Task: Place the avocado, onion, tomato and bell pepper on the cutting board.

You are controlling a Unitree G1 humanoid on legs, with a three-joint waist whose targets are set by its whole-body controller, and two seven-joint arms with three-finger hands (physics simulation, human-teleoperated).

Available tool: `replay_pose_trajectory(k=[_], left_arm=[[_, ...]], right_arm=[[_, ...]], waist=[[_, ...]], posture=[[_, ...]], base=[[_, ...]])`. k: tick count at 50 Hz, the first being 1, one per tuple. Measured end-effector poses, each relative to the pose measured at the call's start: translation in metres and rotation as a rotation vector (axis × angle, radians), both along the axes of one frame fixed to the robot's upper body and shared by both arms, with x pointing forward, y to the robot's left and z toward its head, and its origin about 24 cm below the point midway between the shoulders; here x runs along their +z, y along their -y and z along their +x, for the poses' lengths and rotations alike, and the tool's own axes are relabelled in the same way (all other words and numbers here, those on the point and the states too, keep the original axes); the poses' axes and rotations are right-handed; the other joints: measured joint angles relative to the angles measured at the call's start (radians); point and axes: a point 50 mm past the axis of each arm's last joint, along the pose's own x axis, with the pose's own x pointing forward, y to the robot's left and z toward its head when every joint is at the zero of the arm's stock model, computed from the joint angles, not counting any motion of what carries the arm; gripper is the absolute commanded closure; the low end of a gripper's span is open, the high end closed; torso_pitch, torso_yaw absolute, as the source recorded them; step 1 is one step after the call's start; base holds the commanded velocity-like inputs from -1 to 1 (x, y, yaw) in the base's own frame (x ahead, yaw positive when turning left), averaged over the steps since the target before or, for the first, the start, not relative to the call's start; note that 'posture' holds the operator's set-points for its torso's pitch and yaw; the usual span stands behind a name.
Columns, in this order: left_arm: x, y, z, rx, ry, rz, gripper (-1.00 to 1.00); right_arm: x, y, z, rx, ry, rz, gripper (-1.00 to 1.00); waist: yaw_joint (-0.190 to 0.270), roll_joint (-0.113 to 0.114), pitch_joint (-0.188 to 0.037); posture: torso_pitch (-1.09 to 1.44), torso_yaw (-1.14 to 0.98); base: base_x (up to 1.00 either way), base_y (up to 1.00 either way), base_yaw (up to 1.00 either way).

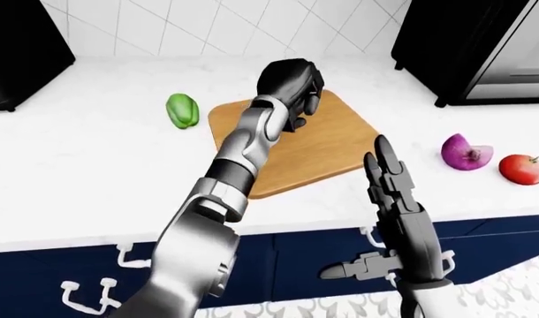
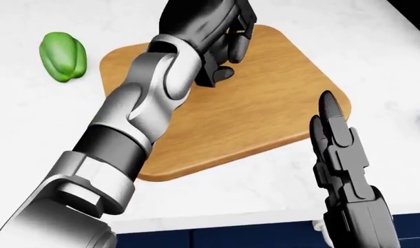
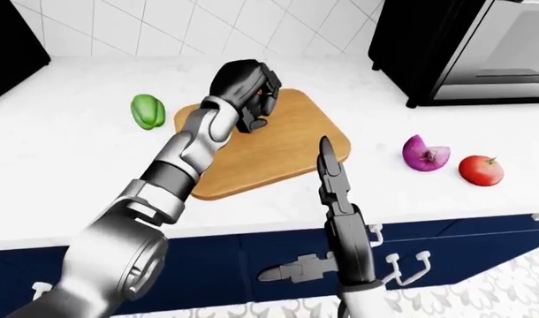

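White counter (image 1: 93, 165) spreads wide, the cutting board (image 1: 327, 149) at its middle with nothing lying on its visible wood. The left hand (image 2: 213, 31) hangs over the board's far part, fingers curled shut; whether they hold anything, I cannot tell. The right hand (image 2: 341, 150) stands straight-fingered, empty, by the near right corner. Bell pepper (image 1: 182, 110) lies just left of the board, long axis near-to-far, closest to the left hand. Onion (image 1: 466, 152) and tomato (image 1: 522, 169) sit far right, nearer the right hand. No avocado shows.

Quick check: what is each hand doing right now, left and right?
Left hand: fingers curled over the cutting board; whether it holds anything cannot be told.
Right hand: open, fingers straight, holding nothing.
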Motion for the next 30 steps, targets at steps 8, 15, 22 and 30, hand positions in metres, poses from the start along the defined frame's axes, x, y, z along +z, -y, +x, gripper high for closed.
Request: replay_pose_trajectory(k=[8, 15, 22, 30], left_arm=[[0.004, 0.000, 0.000, 0.013, 0.003, 0.014, 0.18], [-0.002, 0.001, -0.001, 0.004, -0.008, 0.032, -1.00], [0.012, -0.001, -0.002, 0.002, -0.016, 0.027, -1.00], [0.138, -0.024, -0.013, 0.006, 0.059, -0.117, -1.00]], right_arm=[[-0.001, 0.000, 0.000, 0.000, -0.003, -0.002, -1.00], [-0.001, -0.001, 0.001, 0.004, -0.004, 0.000, -1.00], [-0.003, 0.000, 0.002, 0.005, -0.009, 0.004, -1.00], [-0.004, -0.001, 0.002, 0.009, -0.016, 0.007, -1.00]], waist=[[0.001, 0.001, -0.002], [0.000, 0.000, -0.005], [0.000, 0.000, 0.001], [-0.001, 0.001, 0.013]], posture=[[0.00, 0.00], [0.00, 0.00], [0.00, 0.00], [0.00, 0.00]], base=[[0.00, 0.00, 0.00], [0.00, 0.00, 0.00], [0.00, 0.00, 0.00], [0.00, 0.00, 0.00]])
